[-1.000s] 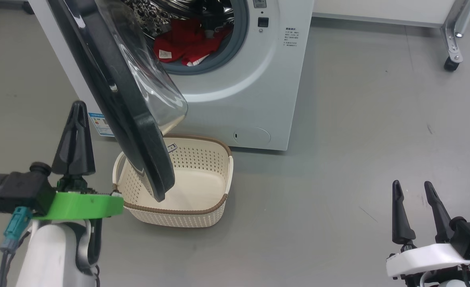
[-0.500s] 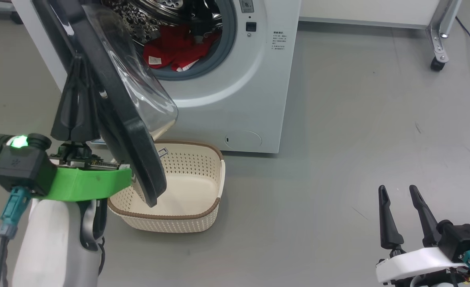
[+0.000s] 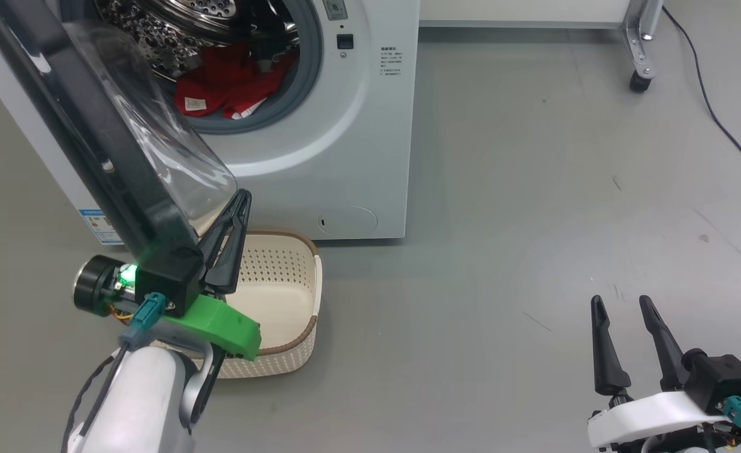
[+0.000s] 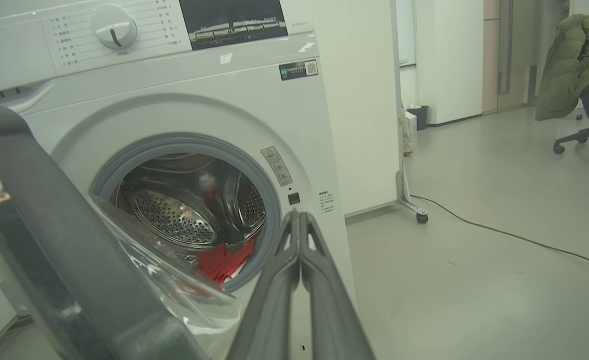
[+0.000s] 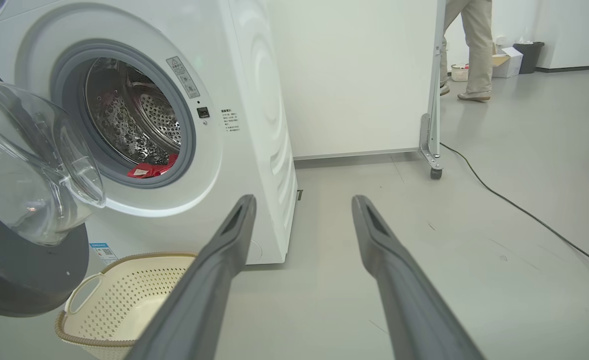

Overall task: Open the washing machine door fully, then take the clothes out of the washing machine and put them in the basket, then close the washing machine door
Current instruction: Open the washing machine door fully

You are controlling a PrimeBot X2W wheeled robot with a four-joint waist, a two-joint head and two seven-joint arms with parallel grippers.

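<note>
While door [image 3: 94, 151] ajar, clothes [image 3: 226, 88] inside washing machine [image 3: 358, 157]; basket [image 3: 276, 277] near door; left fingers [image 3: 229, 251] clenched; right fingers [image 3: 603, 352] released

The head camera is looking steeply down at the washer [image 3: 345, 157] and basket [image 3: 276, 270]. Both wrist cameras are sitting at about the height of the washer's door, facing the washer's open drum [image 4: 174, 215], the left one closer.

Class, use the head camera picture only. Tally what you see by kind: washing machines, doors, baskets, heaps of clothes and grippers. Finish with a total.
Washing machine: 1
Door: 1
Basket: 1
Red clothes, one heap: 1
Grippers: 2 (left gripper, right gripper)
Total: 6
</note>
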